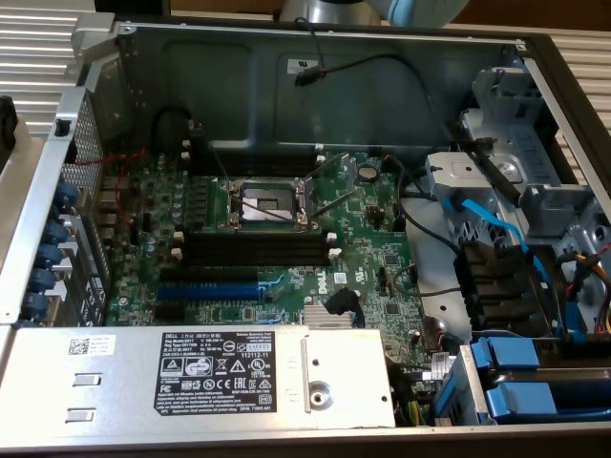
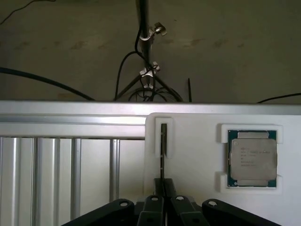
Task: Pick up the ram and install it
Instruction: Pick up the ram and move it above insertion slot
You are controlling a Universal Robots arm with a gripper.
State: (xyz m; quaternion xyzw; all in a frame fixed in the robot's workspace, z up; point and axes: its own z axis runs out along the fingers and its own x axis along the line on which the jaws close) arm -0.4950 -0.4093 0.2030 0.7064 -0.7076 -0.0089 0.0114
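As my gripper (image 2: 163, 201) sat low over the white holder (image 2: 197, 155), its fingers (image 2: 153, 206) were clenched on the ram (image 2: 163, 141), which stood on edge in a narrow slot of that holder. A processor chip (image 2: 252, 157) lay flat in a square pocket of the same holder, near the ram. Beyond the holder ran a silver rail (image 2: 70, 113), and past it a stand (image 2: 143, 28) and dark cables (image 2: 47, 82) on the floor (image 2: 235, 47).

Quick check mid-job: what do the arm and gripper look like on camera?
The gripper is matte black: two narrow fingers on angled linkage bars with round pivot pins. The arm is silver-grey metal with a rounded light-blue cap.
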